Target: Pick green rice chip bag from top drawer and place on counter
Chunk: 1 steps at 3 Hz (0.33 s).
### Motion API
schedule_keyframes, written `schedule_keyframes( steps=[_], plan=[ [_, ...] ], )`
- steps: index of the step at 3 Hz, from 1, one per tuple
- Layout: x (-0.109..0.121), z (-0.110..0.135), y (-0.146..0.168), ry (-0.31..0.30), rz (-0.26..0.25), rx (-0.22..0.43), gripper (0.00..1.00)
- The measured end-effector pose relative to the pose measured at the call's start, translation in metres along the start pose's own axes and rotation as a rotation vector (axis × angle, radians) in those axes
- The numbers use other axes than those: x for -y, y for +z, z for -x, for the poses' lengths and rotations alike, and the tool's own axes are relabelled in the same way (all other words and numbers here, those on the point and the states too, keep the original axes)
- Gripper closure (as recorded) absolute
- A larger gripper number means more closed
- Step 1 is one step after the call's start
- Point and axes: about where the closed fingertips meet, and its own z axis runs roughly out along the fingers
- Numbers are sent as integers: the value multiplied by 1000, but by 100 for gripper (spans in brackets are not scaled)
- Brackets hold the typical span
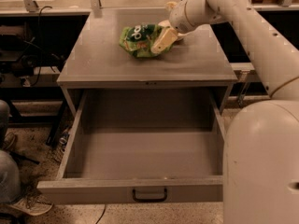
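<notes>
The green rice chip bag (138,38) lies crumpled on the counter (103,62), near the back middle. My gripper (164,34) reaches in from the right and is open at the bag's right end, with one cream finger across its front. The top drawer (145,157) stands pulled wide open below the counter. Its grey inside holds nothing, and its dark bar handle (149,195) faces the front.
My white arm (252,27) crosses over the counter's right side and my base (261,162) stands right of the drawer. A person's leg and shoe (11,190) are at the lower left. Cables and dark shelving (28,55) lie to the left.
</notes>
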Motion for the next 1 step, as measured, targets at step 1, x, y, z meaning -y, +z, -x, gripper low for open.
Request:
schedule_keyframes(
  steps=[1],
  plan=[
    [9,-22,-45,79,-84,-33,0]
  ],
)
